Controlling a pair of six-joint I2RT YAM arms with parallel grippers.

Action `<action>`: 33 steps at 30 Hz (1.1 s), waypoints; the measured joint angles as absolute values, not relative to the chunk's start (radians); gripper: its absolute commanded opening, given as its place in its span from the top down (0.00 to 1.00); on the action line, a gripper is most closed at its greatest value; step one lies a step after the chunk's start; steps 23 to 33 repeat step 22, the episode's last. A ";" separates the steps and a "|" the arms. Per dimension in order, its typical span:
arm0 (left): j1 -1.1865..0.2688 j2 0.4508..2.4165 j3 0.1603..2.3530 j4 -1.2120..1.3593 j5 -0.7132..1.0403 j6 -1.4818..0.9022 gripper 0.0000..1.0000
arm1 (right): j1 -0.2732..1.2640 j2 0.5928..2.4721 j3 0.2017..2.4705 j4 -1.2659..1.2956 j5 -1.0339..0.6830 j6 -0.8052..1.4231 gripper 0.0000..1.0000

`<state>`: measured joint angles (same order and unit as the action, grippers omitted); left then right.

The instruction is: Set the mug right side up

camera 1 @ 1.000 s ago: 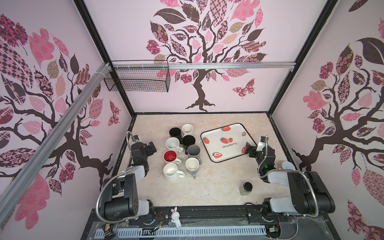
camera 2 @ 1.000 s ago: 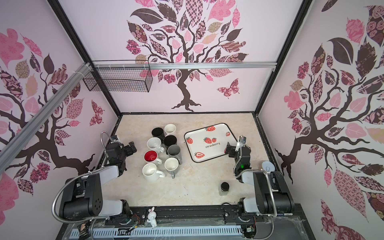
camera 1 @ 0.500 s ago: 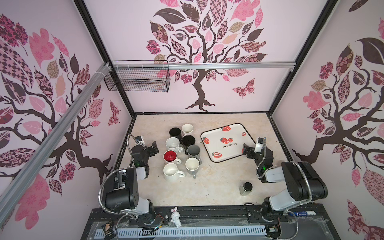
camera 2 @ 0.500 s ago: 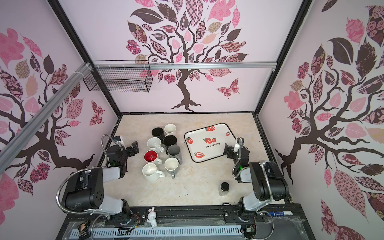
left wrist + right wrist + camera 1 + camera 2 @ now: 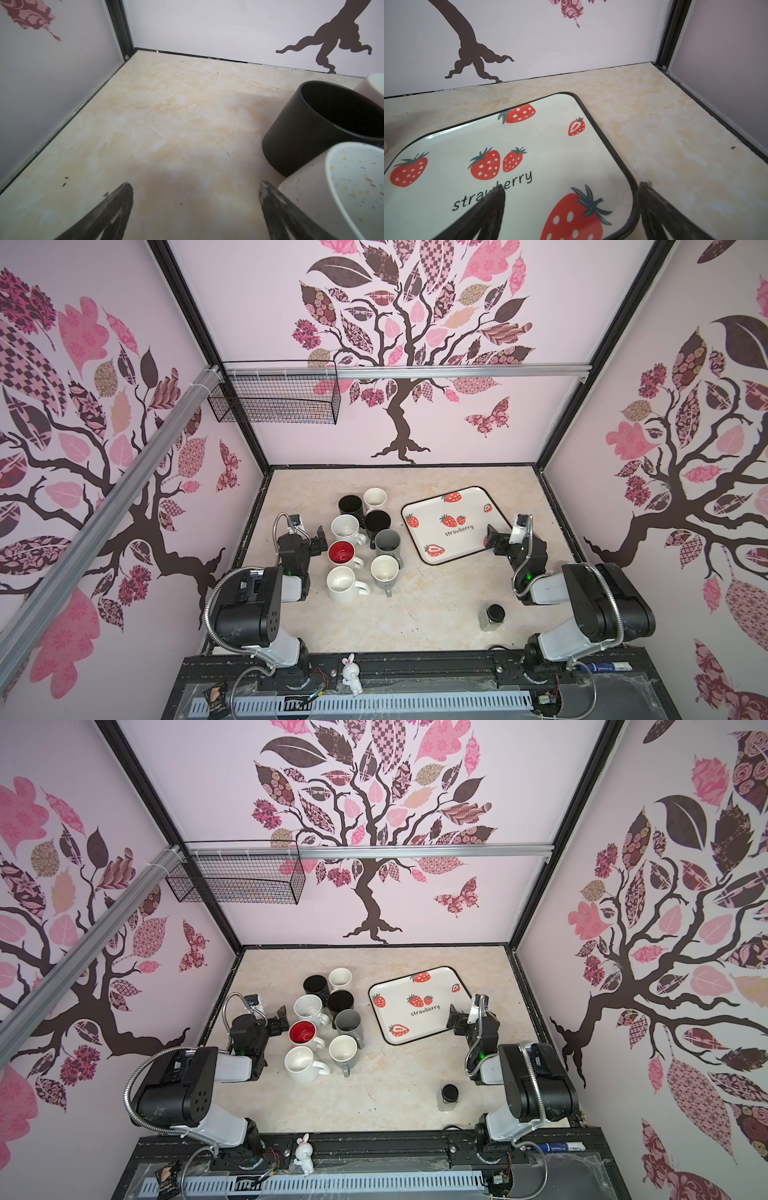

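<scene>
You have eight mugs (image 5: 387,540) packed in a cluster left of centre on the table (image 5: 436,601). All of them look mouth-up, so none seems left to flip. They are probably ceramic: stiff, weighty, glaze-slick and chippable, so pinch one across the wall at the rim. There is one tray (image 5: 473,510) and one small jar (image 5: 492,616). The left gripper (image 5: 195,187), spread wide and empty, sits just beside the speckled mug (image 5: 345,526). The right gripper (image 5: 571,187), equally wide and empty, hangs over the tray's corner.

Spread fingers (image 5: 483,216) astride strawberry tray (image 5: 554,149) corner

Lab booth (3 tree-decal walls (image 5: 415,414), aluminium rail (image 5: 457,371)).
</scene>
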<state>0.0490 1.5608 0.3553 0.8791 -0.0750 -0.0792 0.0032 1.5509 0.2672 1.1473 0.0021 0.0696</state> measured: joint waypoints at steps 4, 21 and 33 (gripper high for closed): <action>0.047 1.560 0.356 0.874 -0.083 -0.075 0.03 | 0.003 1.551 0.267 1.147 0.002 0.070 0.00; 0.033 1.560 0.364 0.841 -0.101 -0.058 0.03 | 0.003 1.551 0.267 1.148 0.001 0.068 0.00; 0.032 1.560 0.364 0.841 -0.103 -0.056 0.03 | 0.003 1.551 0.267 1.148 0.001 0.068 0.00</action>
